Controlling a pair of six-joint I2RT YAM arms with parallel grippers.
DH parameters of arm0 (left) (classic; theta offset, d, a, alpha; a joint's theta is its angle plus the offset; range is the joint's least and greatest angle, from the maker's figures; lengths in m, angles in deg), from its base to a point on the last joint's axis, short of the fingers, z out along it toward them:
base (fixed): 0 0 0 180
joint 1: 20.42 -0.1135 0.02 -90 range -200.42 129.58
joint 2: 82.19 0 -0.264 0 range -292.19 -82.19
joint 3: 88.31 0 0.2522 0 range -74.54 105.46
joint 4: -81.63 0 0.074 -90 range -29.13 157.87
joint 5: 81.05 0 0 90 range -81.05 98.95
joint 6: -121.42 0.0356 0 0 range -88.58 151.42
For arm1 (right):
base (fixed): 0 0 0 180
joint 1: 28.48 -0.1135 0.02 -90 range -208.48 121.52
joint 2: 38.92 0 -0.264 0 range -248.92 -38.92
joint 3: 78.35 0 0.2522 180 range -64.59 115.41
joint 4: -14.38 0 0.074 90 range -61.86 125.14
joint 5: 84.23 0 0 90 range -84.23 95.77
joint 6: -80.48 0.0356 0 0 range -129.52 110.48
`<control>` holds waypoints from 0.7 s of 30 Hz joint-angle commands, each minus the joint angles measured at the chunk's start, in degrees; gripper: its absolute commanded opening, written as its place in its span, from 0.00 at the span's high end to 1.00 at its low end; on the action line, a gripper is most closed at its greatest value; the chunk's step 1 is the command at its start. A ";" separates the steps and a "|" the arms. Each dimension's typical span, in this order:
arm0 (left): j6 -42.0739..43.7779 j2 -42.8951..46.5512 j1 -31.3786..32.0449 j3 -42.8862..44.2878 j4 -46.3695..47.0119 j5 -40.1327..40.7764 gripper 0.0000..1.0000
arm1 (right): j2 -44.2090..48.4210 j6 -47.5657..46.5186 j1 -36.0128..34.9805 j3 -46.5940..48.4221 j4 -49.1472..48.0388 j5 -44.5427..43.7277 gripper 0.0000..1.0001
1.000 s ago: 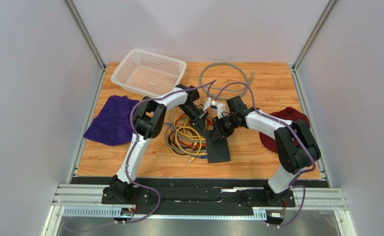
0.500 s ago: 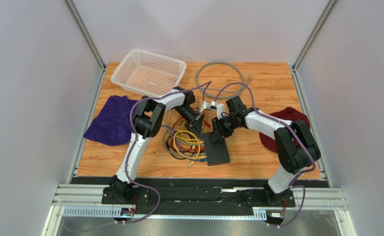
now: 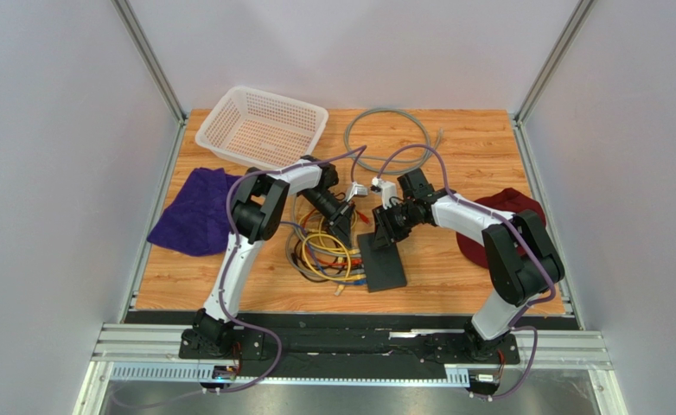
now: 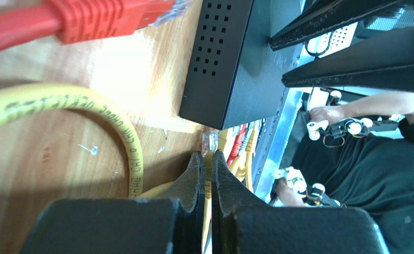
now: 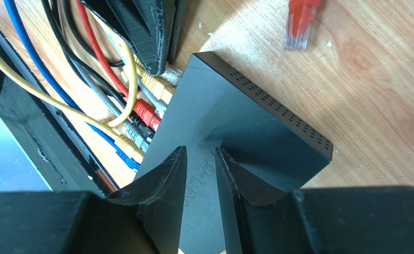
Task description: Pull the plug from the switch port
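Left gripper point(image 4: 204, 161) jaws pinched on yellow plug point(image 4: 210, 143), lower centre; whether it sits in a port is unclear. Right gripper point(image 5: 200, 159) jaws narrowly apart, tips on switch point(image 5: 246, 121) top; sockets mostly hidden.

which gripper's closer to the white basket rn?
Left. The left gripper is over the cable tangle, in front of the basket. The right gripper is over the switch, further right and farther from the basket.

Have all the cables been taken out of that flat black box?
No, a yellow plug, a red plug and others beside them sit in the sockets along the edge of the switch.
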 commanded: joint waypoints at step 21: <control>13.24 5.70 0.43 25.13 -13.66 20.80 1.00 | 0.27 -1.56 0.16 -2.02 -1.90 -5.41 0.66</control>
